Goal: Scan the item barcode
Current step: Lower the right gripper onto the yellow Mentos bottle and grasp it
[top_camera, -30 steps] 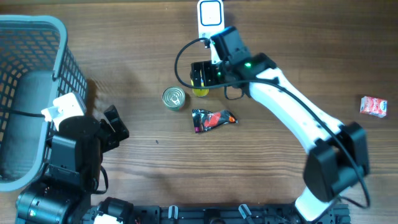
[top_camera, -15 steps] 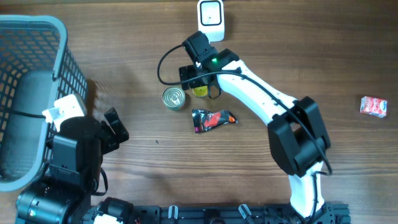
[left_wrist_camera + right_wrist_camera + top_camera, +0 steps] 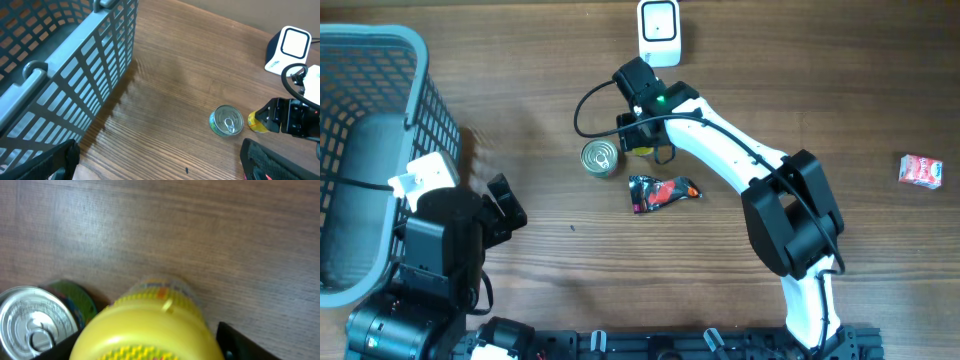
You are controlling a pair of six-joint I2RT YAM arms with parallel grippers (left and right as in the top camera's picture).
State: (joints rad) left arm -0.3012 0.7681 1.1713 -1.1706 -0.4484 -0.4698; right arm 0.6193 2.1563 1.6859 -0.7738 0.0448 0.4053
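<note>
A small yellow-lidded container [image 3: 642,148] stands on the wooden table beside a tin can [image 3: 600,158], below the white scanner [image 3: 659,30]. My right gripper [image 3: 638,134] is down over the container, one finger on each side. In the right wrist view the yellow lid [image 3: 150,330] fills the space between the jaws of the right gripper [image 3: 145,347], and contact is unclear. The can [image 3: 35,322] sits just to its left. No barcode shows. My left gripper [image 3: 160,162] is open over bare wood near the basket, holding nothing.
A grey mesh basket [image 3: 380,50] takes up the left side and looms close in the left wrist view [image 3: 75,75]. A black-and-red snack packet [image 3: 663,192] lies below the can. A small red packet [image 3: 921,170] lies at the far right.
The right arm lowered over the yellow container, its jaws narrowing around it. The left arm has not moved.
</note>
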